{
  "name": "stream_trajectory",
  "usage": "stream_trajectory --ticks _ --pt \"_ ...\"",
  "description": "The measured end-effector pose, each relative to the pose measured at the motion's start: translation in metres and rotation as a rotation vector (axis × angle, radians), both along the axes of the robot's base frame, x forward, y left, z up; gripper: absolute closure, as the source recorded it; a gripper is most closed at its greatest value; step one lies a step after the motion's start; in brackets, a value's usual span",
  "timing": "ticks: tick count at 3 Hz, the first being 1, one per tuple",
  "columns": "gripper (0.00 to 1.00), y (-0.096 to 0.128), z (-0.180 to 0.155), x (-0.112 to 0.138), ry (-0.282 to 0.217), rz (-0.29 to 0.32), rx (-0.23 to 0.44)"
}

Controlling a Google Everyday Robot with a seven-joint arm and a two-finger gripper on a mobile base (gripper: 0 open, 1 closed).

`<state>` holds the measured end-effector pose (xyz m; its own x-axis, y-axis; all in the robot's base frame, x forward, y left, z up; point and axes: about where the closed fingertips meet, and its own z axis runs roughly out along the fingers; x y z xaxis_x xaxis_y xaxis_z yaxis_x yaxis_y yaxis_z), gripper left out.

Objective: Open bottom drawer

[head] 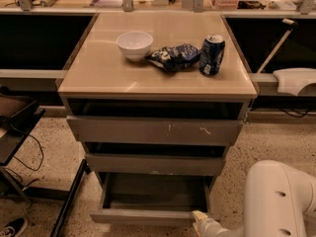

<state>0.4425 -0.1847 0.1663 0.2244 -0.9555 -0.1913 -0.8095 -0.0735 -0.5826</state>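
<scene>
already the bottom drawer (143, 215) stands pulled well out at the foot of the cabinet (158, 78), its shallow grey box interior showing, so i judge the opening mostly done, with perhaps a last bit of travel left. my gripper (199, 218) sits low at the right end of the drawer's front edge, touching or just beside it; whether it is clamped or released i cannot tell
</scene>
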Motion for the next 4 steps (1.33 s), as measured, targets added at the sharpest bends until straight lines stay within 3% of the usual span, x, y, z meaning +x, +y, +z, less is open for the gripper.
stream_trajectory --ticks 1,4 --pt "1.0 -0.003 -0.002 -0.015 0.006 -0.001 -0.003" --pt "1.0 -0.005 0.001 -0.028 0.011 -0.001 -0.008"
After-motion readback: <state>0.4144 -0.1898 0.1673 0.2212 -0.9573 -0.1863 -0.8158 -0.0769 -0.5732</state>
